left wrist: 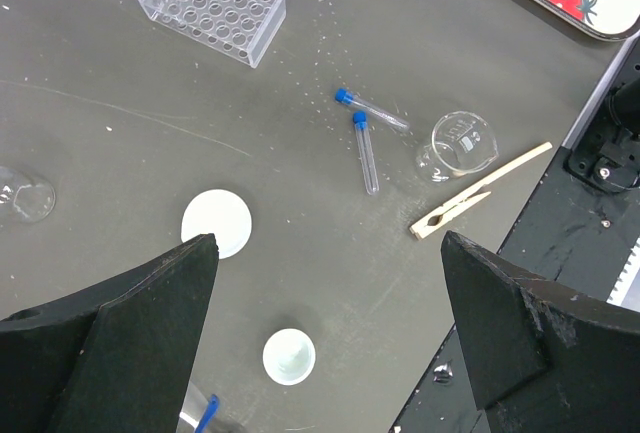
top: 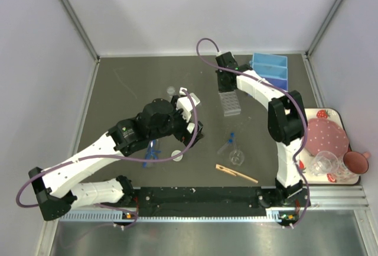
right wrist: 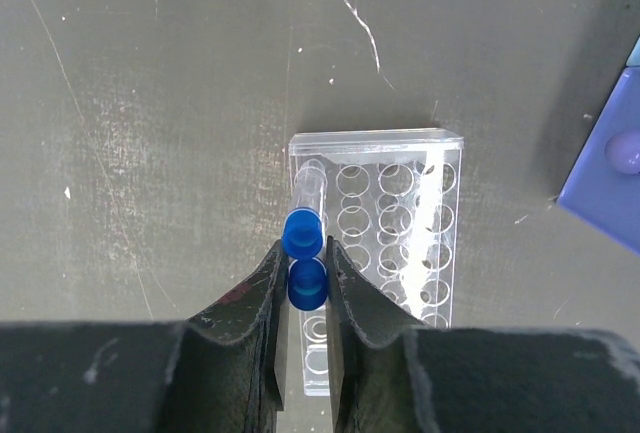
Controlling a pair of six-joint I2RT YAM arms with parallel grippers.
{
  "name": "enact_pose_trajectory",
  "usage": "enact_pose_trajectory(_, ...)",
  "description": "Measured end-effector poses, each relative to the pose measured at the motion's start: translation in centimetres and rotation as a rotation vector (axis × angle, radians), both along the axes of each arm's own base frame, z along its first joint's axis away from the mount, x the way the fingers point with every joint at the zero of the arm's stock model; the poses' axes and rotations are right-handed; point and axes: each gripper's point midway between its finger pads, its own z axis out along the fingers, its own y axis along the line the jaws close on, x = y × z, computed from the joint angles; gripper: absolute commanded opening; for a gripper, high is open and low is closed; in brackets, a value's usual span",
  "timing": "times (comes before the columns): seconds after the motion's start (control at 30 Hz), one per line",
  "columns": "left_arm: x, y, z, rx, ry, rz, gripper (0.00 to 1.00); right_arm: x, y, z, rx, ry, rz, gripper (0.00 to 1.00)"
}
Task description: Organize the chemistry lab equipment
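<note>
- The right claw [right wrist: 305, 288] is over the rack [right wrist: 400, 253], its fingers pinched on the blue cap of a tube [right wrist: 307, 285]. Only that cap shows, so I cannot tell whether the tube sits in a hole.
- The rack stands toward the bench's far edge, right of middle. A second tube [right wrist: 308, 193] stands in the outer row, in the hole just beyond the held one, and their caps almost touch.
- The left claw [left wrist: 325, 253] hangs wide open over the middle of the bench [top: 130, 84], gripping nothing.
- Two loose tubes [left wrist: 366, 153] lie on the bench between rack and near edge, their capped ends close together.
- A beaker [left wrist: 460, 143] sits just beside them, and the clip [left wrist: 475, 193] lies flat on its nearer side, close to the near edge.
- Two dishes [left wrist: 217, 223] sit on the bench left of the loose tubes, apart from each other, both below the left claw.
- A small clear vessel [left wrist: 25, 193] rests farther left.
- The tweezers [top: 152, 149] lie partly hidden under the left arm.
- Blue bins [top: 271, 70] sit at the far right corner.
- A tray [top: 339, 114] at the bench's right edge carries a pink plate [top: 326, 136] and clear glassware [top: 323, 162], with a pink cup [top: 356, 161] at its near right corner.
</note>
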Motion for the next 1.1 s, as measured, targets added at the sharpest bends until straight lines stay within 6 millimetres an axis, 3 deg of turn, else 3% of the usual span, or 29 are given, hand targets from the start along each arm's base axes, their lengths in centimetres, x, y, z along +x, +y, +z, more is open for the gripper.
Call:
enact_pose_trajectory(0.67,0.0,0.0,0.0,0.0,0.0,0.0,0.99,-0.2,0.6,-0.6,0.003,0.014,0.013,0.37)
enact_pose_trajectory(0.8,0.1,-0.2,-0.4,0.011,0.007,-0.001,0.99,-1.2,0.9,-0.2,-0.014,0.006,0.03,0.43)
enact_pose_trajectory(0.93,0.3,-0.5,-1.2,0.031,0.022,-0.001,0.99,-3.0,0.8,2.5,-0.022,-0.032,0.046,0.48)
enact_pose_trajectory(1.1,0.5,-1.2,-3.0,0.072,0.059,-0.014,0.98,-6.1,-0.5,8.3,-0.015,-0.15,0.038,0.48)
